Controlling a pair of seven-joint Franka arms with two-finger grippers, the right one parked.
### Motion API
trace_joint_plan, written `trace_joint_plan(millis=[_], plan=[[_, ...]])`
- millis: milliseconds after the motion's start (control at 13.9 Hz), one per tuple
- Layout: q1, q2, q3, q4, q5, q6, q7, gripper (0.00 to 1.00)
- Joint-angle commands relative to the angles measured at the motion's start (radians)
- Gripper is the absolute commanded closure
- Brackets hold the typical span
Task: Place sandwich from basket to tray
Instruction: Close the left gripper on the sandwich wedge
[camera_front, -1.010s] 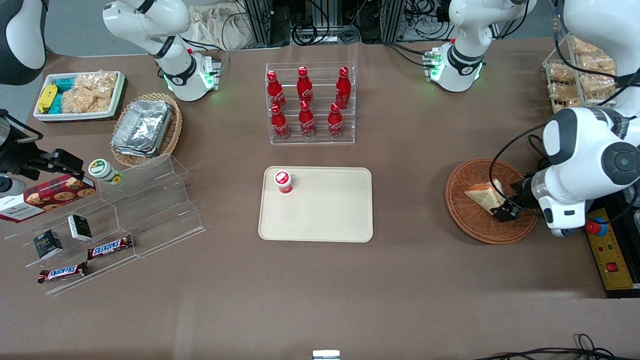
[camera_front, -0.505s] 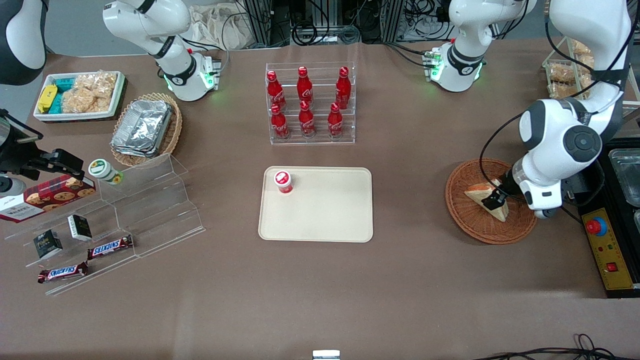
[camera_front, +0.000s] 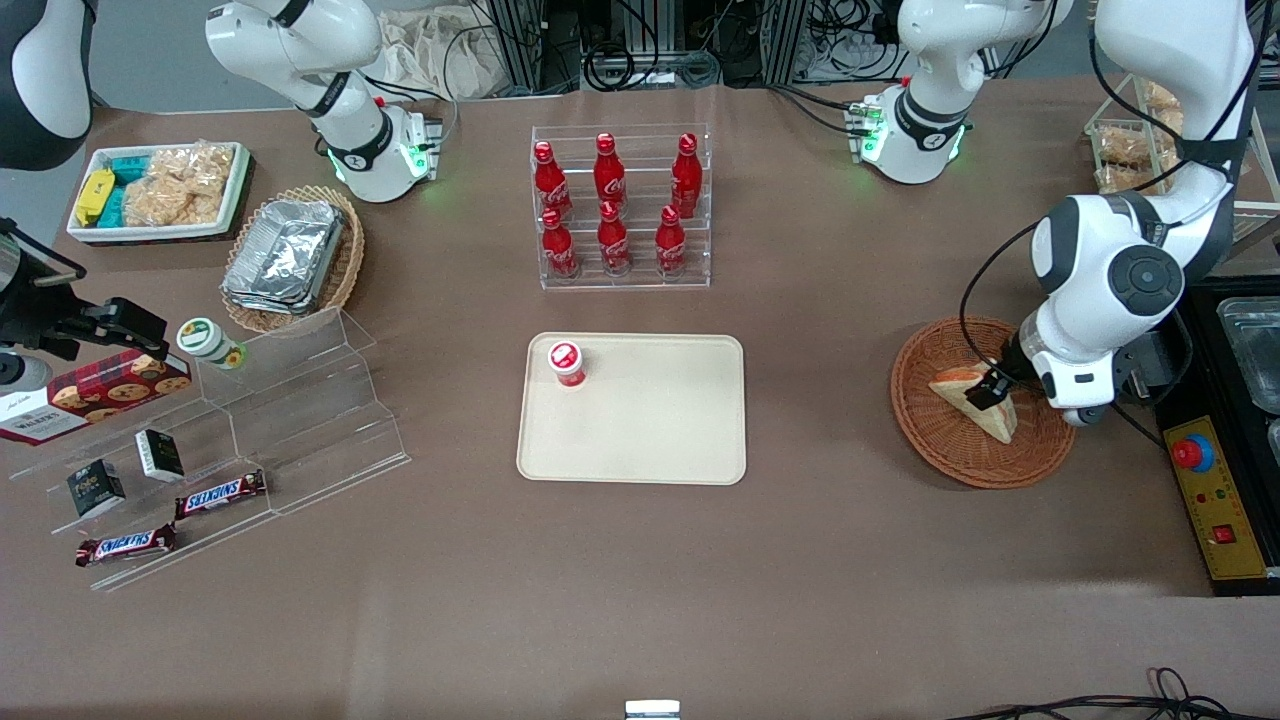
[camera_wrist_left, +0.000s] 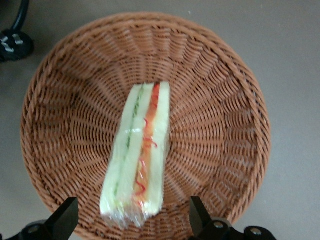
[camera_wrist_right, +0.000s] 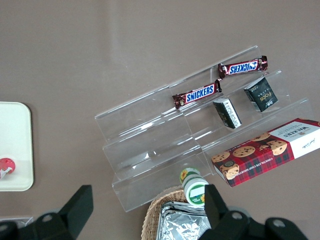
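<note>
The sandwich (camera_wrist_left: 138, 155) is a wedge of pale white bread wrapped in clear film, standing on its edge so the filling faces up: a green line along one seam, and a red and orange streak along the next. It lies in the round reddish-brown wicker basket (camera_wrist_left: 215, 85), roughly across the middle of the woven floor.

The gripper (camera_wrist_left: 134, 220) hangs just above the basket with its fingers spread wide, one finger (camera_wrist_left: 64, 219) on each side of the sandwich's end and neither one touching the bread; it holds nothing.

The wrist view alone shows the filling colours, the film and the gap between fingers and bread. The front view shows none of that: there the sandwich (camera_front: 966, 392) is a pale triangle with a faint red edge, partly covered by the gripper (camera_front: 988, 392), and whether the fingertips reach the bread is hard to judge from that angle. What the front view adds is the wider layout. The basket (camera_front: 925, 430) sits toward the working arm's end of the table, well apart from the beige tray (camera_front: 660, 430) at the middle. A small cup with a red lid (camera_front: 566, 362) stands on the tray near one corner, and a clear rack of red bottles (camera_front: 612, 205) stands farther from the camera than the tray.
</note>
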Motion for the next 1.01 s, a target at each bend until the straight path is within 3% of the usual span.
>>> trace_joint_plan(millis=[0, 722, 794, 938], plan=[[0.012, 0.011, 0.004, -0.037, 0.034, 0.079, -0.014, 0.0], [0.011, 0.134, 0.016, -0.032, 0.034, 0.202, -0.036, 0.02], [0.009, 0.14, 0.016, -0.029, 0.035, 0.204, -0.042, 0.18], [0.006, 0.134, 0.015, -0.023, 0.038, 0.201, -0.025, 0.98]])
